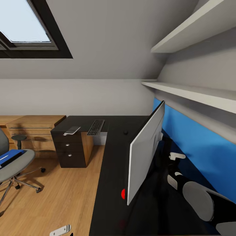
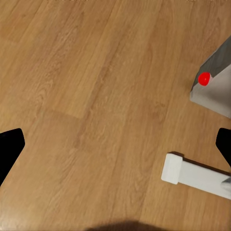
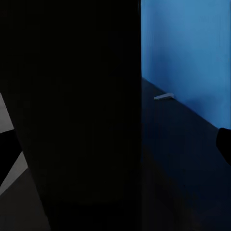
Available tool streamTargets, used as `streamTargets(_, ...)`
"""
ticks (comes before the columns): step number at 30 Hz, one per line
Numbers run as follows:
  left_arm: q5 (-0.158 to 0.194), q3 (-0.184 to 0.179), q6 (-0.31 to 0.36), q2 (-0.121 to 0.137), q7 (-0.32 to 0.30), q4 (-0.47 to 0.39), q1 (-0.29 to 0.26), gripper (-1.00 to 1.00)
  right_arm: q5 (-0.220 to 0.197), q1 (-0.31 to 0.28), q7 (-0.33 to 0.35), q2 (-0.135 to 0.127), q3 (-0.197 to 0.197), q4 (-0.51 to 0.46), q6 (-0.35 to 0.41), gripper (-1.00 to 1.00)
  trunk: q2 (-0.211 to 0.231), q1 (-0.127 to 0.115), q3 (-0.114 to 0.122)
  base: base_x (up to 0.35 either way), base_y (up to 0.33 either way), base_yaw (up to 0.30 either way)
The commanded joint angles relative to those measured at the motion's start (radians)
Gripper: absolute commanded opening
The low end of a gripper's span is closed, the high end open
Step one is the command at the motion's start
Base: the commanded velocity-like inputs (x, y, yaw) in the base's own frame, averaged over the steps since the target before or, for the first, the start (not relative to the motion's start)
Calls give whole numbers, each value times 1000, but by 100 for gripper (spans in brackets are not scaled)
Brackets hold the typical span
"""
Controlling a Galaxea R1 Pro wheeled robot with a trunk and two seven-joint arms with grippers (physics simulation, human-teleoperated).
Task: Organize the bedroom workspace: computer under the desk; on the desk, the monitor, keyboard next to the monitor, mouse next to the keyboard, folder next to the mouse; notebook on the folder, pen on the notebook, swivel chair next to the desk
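Glossy black L-shaped desk (image 1: 111,170) carries the wide pale-backed monitor (image 1: 146,154), which the right arm behind it could topple; neither gripper's grasp is discernible.

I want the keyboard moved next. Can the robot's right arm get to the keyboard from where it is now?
Probably not yet. The right arm sits behind the monitor, which stands between it and the keyboard on the desk's far end.
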Motion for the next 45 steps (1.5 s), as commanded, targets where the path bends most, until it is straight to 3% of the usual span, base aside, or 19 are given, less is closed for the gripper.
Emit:
streamTargets(1, 11, 0, 5, -1, 4, -2, 0, 100, 11, -1, -6, 0, -4, 1, -3, 100, -1, 0, -1, 0, 0, 0)
streamTargets(19, 11, 0, 4, -1, 4, -2, 0, 100, 11, -1, -6, 0, -4, 1, -4, 100, -1, 0, -1, -20, 0, 0)
streamTargets(45, 11, 1, 5, -1, 4, -2, 0, 100, 9, -1, -4, 3, -3, 12, -3, 100, -1, 0, -1, -312, 1, 0)
